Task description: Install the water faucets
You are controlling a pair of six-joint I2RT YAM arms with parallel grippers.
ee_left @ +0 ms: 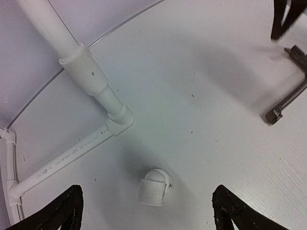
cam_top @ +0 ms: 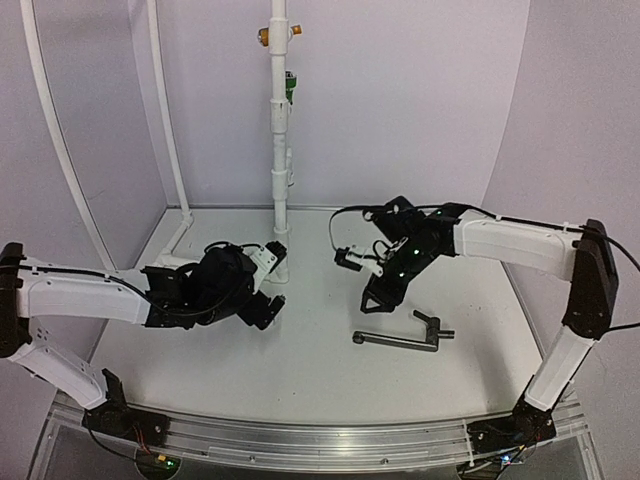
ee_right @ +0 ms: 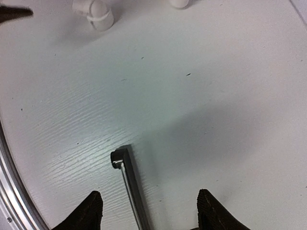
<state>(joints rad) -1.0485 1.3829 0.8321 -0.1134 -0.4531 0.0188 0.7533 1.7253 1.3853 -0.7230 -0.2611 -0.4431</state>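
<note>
The water faucet (cam_top: pixel 398 340), a black tap with a long thin stem and a short crossbar end, lies flat on the white table right of centre. My right gripper (cam_top: pixel 373 303) hangs just above its left end. In the right wrist view the stem (ee_right: pixel 128 184) runs between the open fingers (ee_right: pixel 92 212), nearer the left one and touching neither. My left gripper (cam_top: pixel 272 308) is open near the foot of the tall white pipe (cam_top: pixel 279 150). In its wrist view a small white elbow fitting (ee_left: pixel 154 187) lies on the table between the wide-apart fingers (ee_left: pixel 234 211), untouched.
The upright white pipe carries an orange fitting (cam_top: pixel 265 37) and a green fitting (cam_top: pixel 290 85) high up. A thin white pipe (ee_left: pixel 72 153) runs along the table from its base elbow (ee_left: pixel 120 120). Curved white frame tubes (cam_top: pixel 60 150) rise at the left.
</note>
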